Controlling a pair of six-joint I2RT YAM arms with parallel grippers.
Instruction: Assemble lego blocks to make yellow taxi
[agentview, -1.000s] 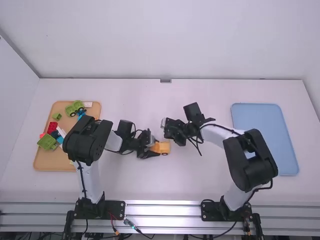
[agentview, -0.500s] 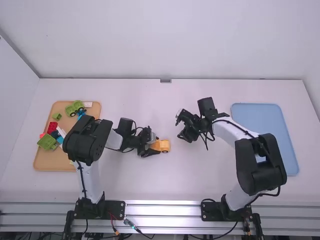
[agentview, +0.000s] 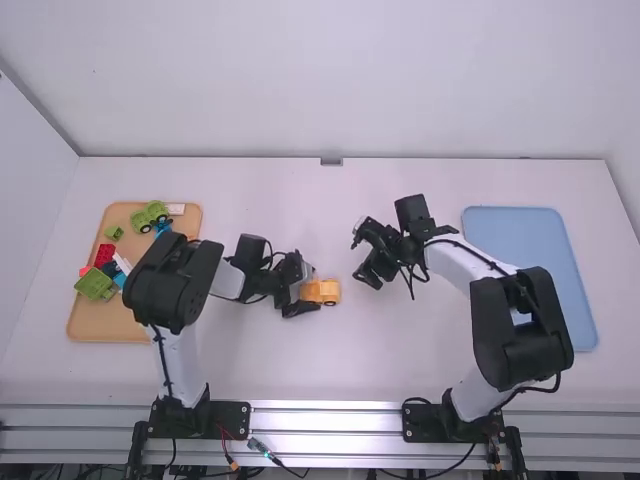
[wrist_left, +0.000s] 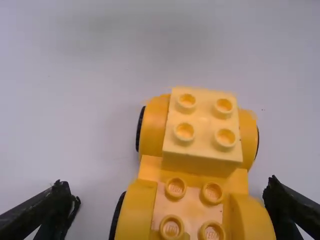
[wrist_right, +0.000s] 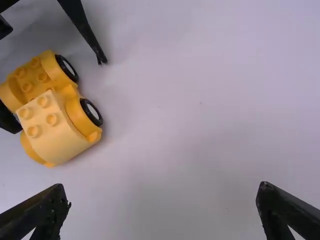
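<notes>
A yellow wheeled car base (agentview: 326, 292) stands on the table near the middle. Its farther half from my left gripper carries a lighter yellow block (wrist_left: 200, 125), (wrist_right: 50, 127); bare studs show on the nearer half. My left gripper (agentview: 308, 291) is low at the car's left end; in its wrist view the left gripper (wrist_left: 170, 194) stands open, one finger on each side of the nearer half, a wider gap on one side. Right of the car, clear of it, is my right gripper (agentview: 360, 256); in its wrist view the right gripper (wrist_right: 164, 192) is open over bare table.
An orange-brown tray (agentview: 110, 328) at the left holds green, red, blue and white pieces, partly hidden behind the left arm. At the right lies a blue tray (agentview: 515, 240), partly covered by the right arm.
The right gripper has moved right, away from the car, then stayed still. The left gripper has opened and drawn back slightly leftward, showing more of the car, which stays about where it was.
</notes>
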